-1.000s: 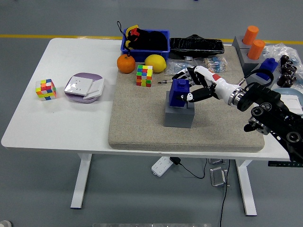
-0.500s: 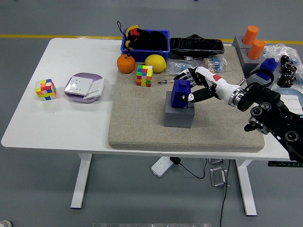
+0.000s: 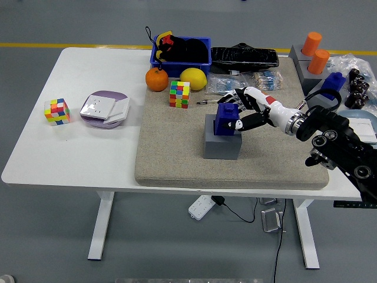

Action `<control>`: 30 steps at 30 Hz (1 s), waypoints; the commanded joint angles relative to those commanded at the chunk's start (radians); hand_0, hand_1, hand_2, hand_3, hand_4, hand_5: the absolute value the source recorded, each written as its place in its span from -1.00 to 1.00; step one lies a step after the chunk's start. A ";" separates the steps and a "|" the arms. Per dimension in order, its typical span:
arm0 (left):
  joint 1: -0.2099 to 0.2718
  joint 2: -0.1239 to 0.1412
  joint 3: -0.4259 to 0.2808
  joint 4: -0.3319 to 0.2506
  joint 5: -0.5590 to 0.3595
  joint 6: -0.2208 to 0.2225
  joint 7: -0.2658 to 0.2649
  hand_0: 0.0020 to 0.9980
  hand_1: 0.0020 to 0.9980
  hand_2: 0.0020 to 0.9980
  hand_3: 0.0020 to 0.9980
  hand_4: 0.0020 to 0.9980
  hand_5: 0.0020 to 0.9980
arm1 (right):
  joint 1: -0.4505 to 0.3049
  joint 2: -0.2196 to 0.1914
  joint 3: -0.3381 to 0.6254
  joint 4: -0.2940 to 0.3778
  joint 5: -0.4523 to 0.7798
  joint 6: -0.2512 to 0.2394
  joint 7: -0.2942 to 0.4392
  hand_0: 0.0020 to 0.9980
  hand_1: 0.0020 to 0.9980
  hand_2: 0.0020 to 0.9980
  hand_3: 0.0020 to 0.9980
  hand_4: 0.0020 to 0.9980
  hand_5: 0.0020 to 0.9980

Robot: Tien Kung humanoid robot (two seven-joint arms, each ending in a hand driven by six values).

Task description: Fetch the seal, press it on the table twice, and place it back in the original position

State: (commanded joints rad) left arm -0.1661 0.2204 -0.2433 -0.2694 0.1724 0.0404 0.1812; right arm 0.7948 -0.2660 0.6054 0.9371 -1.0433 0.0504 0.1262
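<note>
Right hand [image 3: 243,112] sits just right of centre in the frame, white fingers [image 3: 237,95] wrapped around the blue seal [image 3: 226,117], thumb low on its right face and the others over its top right edge. From my screen I read that as a grip on the seal. The seal stands on the grey block [image 3: 222,141], tilted slightly, in the middle of the beige mat [image 3: 177,159] that covers the right half of the white desk [image 3: 76,153]. My black right arm [image 3: 341,144] comes in from the right edge, and I see no left arm anywhere in the frame.

Above the seal on the mat I see a colour cube [image 3: 179,94], with an orange [image 3: 156,79] and a lemon [image 3: 193,78] just beyond it at the mat's upper edge. A blue bin [image 3: 182,58] holding dark things sits at the top centre, and a black bag [image 3: 244,56] lies to its right. At the upper right stand two orange cylinders [image 3: 315,51] in a grey holder. On the left of the desk I have a second colour cube [image 3: 57,111] and, beside it, a purple and white box [image 3: 105,108].
</note>
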 joint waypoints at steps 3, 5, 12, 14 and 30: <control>0.000 0.000 0.000 0.000 0.000 0.000 0.000 0.59 0.49 0.48 0.52 0.25 -0.11 | 0.001 -0.001 -0.001 -0.001 0.000 0.000 0.000 0.06 -0.15 -0.12 -0.09 0.48 -1.00; -0.001 0.000 0.000 0.000 0.000 0.000 0.000 0.59 0.49 0.48 0.52 0.25 -0.11 | 0.001 -0.001 -0.002 -0.002 -0.001 0.001 0.000 0.06 -0.15 -0.12 -0.09 0.48 -1.00; 0.000 -0.003 0.001 0.001 -0.002 0.000 0.000 0.59 0.49 0.48 0.53 0.25 -0.11 | -0.001 0.003 -0.012 -0.004 -0.001 0.003 0.001 0.07 -0.13 -0.09 -0.07 0.50 -1.00; 0.000 -0.003 0.000 0.001 -0.001 0.000 0.000 0.59 0.49 0.48 0.53 0.25 -0.11 | -0.001 0.003 -0.015 -0.004 -0.001 0.005 0.002 0.07 -0.13 -0.09 -0.07 0.50 -1.00; -0.001 -0.005 0.000 0.001 -0.003 -0.001 0.000 0.59 0.49 0.48 0.53 0.25 -0.11 | 0.003 0.003 -0.023 0.027 0.003 0.058 0.001 0.49 0.43 0.45 0.46 1.00 -1.00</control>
State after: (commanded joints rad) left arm -0.1672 0.2154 -0.2433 -0.2688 0.1698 0.0399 0.1808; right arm 0.7981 -0.2630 0.5828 0.9638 -1.0403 0.1082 0.1276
